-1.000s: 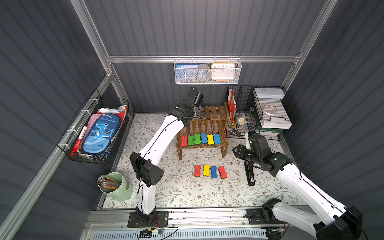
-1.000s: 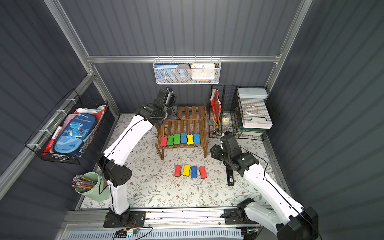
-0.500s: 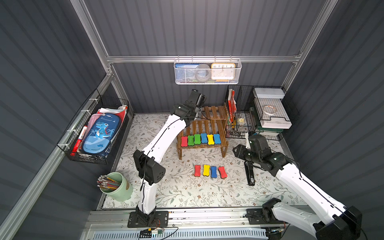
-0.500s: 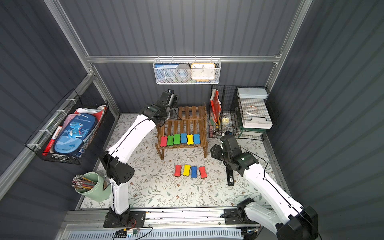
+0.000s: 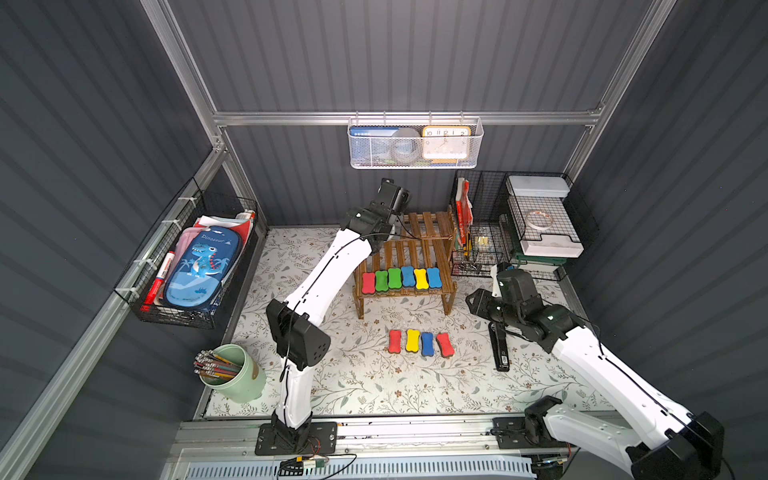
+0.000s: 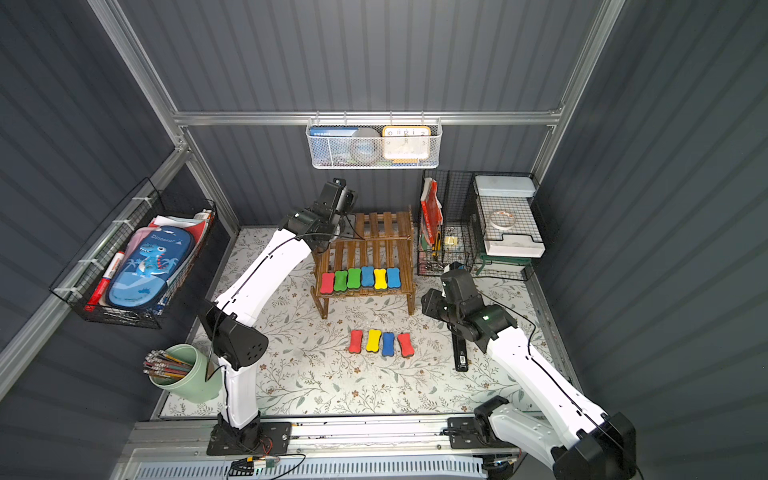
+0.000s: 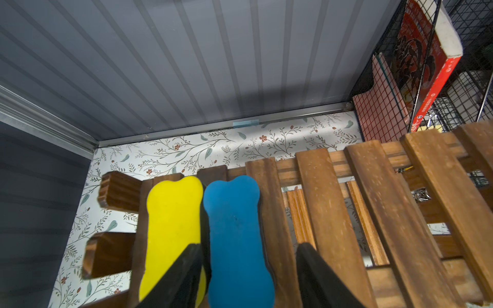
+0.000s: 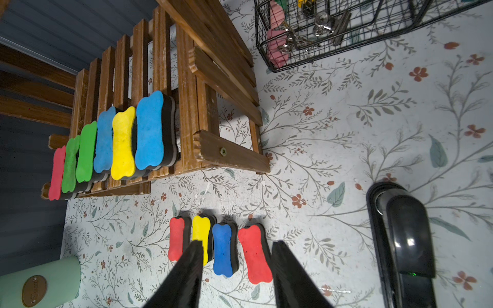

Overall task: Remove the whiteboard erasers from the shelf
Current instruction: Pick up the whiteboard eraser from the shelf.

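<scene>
Grey ribbed walls enclose a floral table [image 5: 374, 386]. In both top views the left arm [image 5: 328, 270] stretches from the front rail to the left end of the shelf's [image 5: 428, 226] top tier, wrist bent down. The wrist hides its pincer there. Six erasers [image 5: 394, 278] line the lower tier, and four erasers [image 6: 387, 344] lie in a row on the table in front. The right arm [image 6: 536, 374] is folded, its head low to the right of the shelf, covering one end of a stapler [image 6: 460, 353].

In the left wrist view the left pincer [image 7: 248, 245] stands parted astride a blue eraser [image 7: 237, 226] on the top tier. One finger overlaps the neighbouring yellow eraser [image 7: 173, 221]; the other is clear of the blue one.

The right wrist view shows the right pincer [image 8: 237, 241] released and holding nothing, above the four erasers. The frame cuts off the stapler.
</scene>
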Motion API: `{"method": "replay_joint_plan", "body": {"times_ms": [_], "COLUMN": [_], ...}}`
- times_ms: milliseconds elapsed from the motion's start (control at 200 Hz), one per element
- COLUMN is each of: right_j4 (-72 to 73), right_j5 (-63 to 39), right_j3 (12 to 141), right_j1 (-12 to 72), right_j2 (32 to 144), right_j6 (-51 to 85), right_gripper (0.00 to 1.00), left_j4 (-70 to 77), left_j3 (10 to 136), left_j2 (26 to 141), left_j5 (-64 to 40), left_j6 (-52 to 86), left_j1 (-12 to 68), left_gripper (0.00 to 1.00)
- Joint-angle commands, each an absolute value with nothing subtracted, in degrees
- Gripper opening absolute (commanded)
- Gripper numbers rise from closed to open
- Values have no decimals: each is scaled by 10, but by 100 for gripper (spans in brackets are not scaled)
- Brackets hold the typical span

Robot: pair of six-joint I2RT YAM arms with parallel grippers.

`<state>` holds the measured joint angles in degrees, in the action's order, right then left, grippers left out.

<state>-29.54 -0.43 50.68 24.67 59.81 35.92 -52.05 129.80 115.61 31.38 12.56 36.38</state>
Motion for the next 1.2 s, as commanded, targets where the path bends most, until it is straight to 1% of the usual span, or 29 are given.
{"method": "replay_joint_plan", "body": {"times_ms": [0, 60, 155, 495, 640, 795, 855, 1006, 1196], "right_j4": [-287, -291, -292, -290, -289, -288, -287, -289, -287], "right_j5": [-1, -1, 0, -3, -3, -4, -5, -3, -1], "right_j3": [519, 519, 520, 521, 522, 520, 520, 521, 520], "right_j1": [243, 243, 243, 240, 239, 238, 238, 238, 238], "right_j2": [598, 598, 596, 597, 597, 597, 597, 595, 595], "right_j6": [351, 351, 348, 347, 346, 349, 350, 350, 351], "right_gripper": [46, 46, 46, 46, 46, 46, 46, 46, 46], "left_j4": [-540, -535, -533, -562, -568, -566, -564, -546, -526], "left_j3": [1317, 1312, 1312, 1333, 1336, 1338, 1339, 1335, 1351], "left_j2": [1171, 1171, 1175, 1200, 1204, 1203, 1203, 1184, 1148], "left_j5": [321, 315, 308, 313, 317, 309, 308, 303, 280], "left_j6": [140, 141, 140, 137, 136, 135, 136, 147, 164], "left_j1": [358, 358, 358, 358, 358, 358, 358, 358, 361], "left_gripper": [60, 60, 56, 52, 48, 37, 35, 33, 33]}}
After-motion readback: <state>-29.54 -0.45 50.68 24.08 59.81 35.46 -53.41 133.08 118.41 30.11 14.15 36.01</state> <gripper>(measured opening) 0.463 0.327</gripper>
